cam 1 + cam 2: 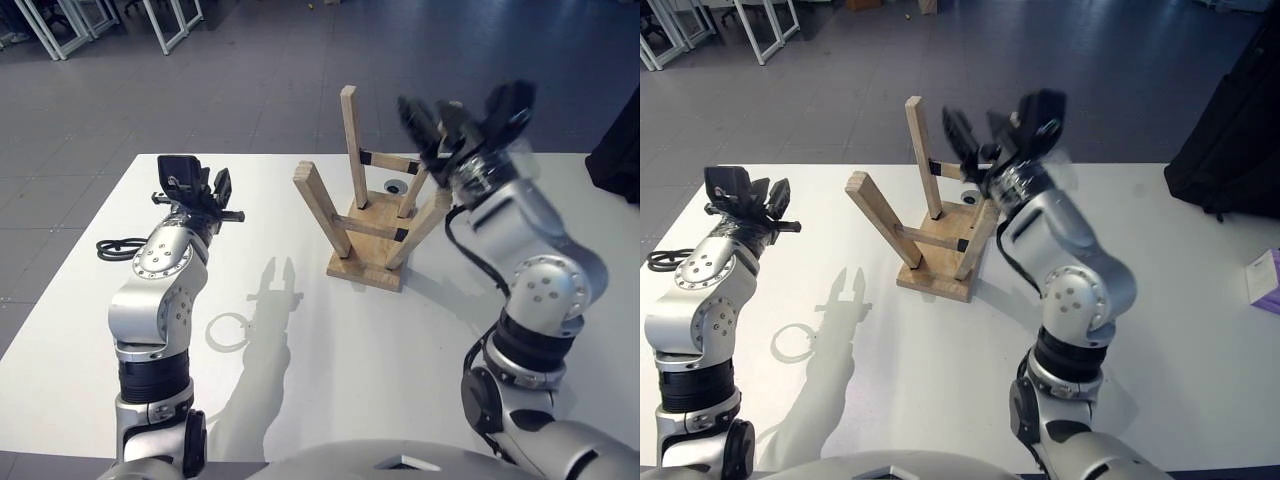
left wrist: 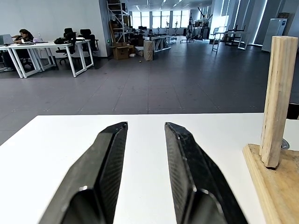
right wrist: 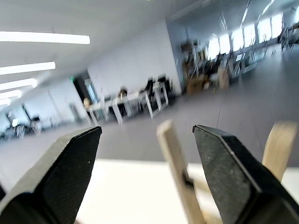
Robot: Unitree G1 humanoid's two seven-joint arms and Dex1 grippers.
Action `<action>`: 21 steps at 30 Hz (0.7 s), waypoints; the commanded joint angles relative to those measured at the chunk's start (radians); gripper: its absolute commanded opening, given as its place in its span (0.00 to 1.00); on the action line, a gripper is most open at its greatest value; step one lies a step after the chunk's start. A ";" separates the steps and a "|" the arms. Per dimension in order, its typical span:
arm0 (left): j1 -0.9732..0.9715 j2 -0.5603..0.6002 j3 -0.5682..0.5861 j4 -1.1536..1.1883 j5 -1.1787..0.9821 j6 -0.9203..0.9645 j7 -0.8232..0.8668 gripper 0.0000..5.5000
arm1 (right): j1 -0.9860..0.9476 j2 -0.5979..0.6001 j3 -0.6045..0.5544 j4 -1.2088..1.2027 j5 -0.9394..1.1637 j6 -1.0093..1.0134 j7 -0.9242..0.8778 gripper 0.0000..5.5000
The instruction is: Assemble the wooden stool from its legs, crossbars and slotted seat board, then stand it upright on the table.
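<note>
The wooden stool (image 1: 365, 262) lies upside down in the middle of the white table (image 1: 330, 380), its seat board flat on the surface and its legs (image 1: 353, 145) pointing up. Crossbars (image 1: 372, 228) with black ends join the legs. My right gripper (image 1: 462, 110) is raised over the stool's right-hand legs, open, holding nothing; in the right wrist view a leg (image 3: 175, 168) shows between its fingers (image 3: 70, 177). My left gripper (image 1: 205, 188) is up over the table's left part, well left of the stool, open and empty. In the left wrist view its fingers (image 2: 100, 177) point past one leg (image 2: 278, 100).
A black cable (image 1: 115, 247) loops out from my left arm, above the table. The loop's shadow makes a ring (image 1: 228, 330) on the table. A round grommet (image 1: 393, 186) sits behind the stool. A black bag (image 1: 1230, 150) stands past the far right corner, and a purple item (image 1: 1265, 280) lies at the right edge.
</note>
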 commanded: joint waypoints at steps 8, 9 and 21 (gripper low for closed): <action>0.047 -0.034 0.040 -0.024 0.030 0.009 0.006 0.26 | 0.281 -0.391 0.182 0.267 -0.264 -0.289 0.323 0.66; 0.040 -0.031 0.041 -0.016 0.032 0.004 -0.001 0.26 | 0.312 -0.402 0.224 0.298 -0.304 -0.346 0.351 0.66; -0.044 0.103 0.163 0.161 0.068 -0.075 -0.075 0.26 | 0.384 -0.258 0.468 -0.110 -0.115 -0.150 0.429 0.66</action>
